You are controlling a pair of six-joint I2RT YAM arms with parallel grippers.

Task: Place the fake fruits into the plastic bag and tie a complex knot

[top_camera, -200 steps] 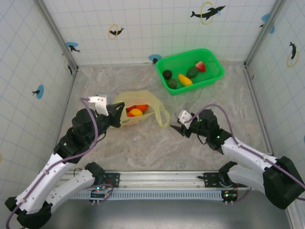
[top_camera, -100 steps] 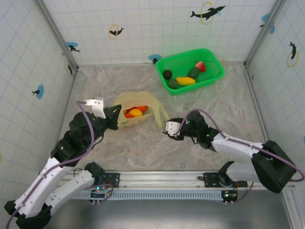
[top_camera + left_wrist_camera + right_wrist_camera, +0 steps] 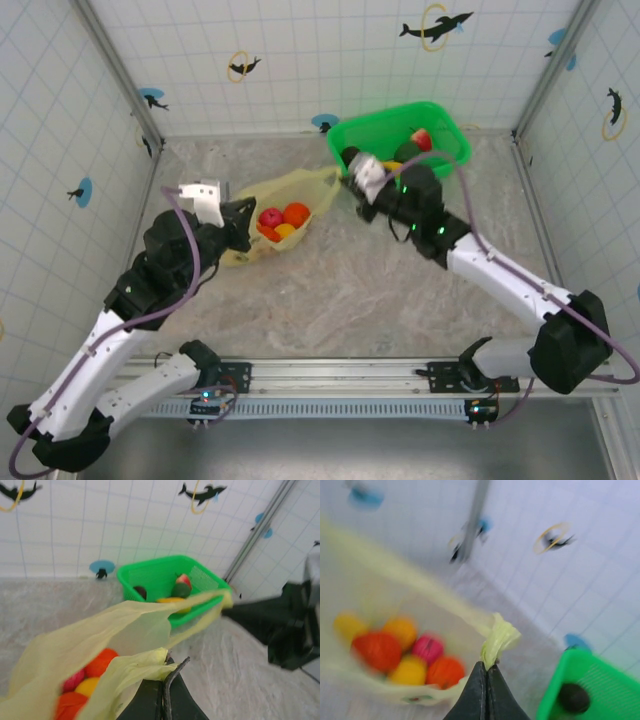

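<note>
Yellow-green film is scrunched right at the tips of the right gripper, lower middle of the right wrist view. Its jaws are pressed fully together on a bunched handle of the plastic bag. The left gripper does the same at the bottom of its own view, clamped flat on the opposite edge of the film.

From above, the bag hangs like a hammock between them, running from left of centre up toward the top middle. There the right gripper sits just beside the green basket. The fake fruits (red, orange, yellow, one pink) are heaped in the sagging middle, low over the marbled table. A few leftover fruits sit in the basket. I can make out a green one and a red one, plus something dark at its left end.

My read is that this is the stretch-the-mouth step, either to take more fruit or to start the knot. I honestly can't tell which. No knot exists yet.

Tips for doing it well:
- Keep the pull even on both sides. The film is thin, so a hard tug will probably tear it or slip it out of a pinch.
- Keep the belly low so the heap doesn't roll toward the open mouth.
- That right arm is crowding the basket, so swing it away before crossing the handles.
- Cross them directly above the fruits, with slack, so the loop cinches close.
</note>
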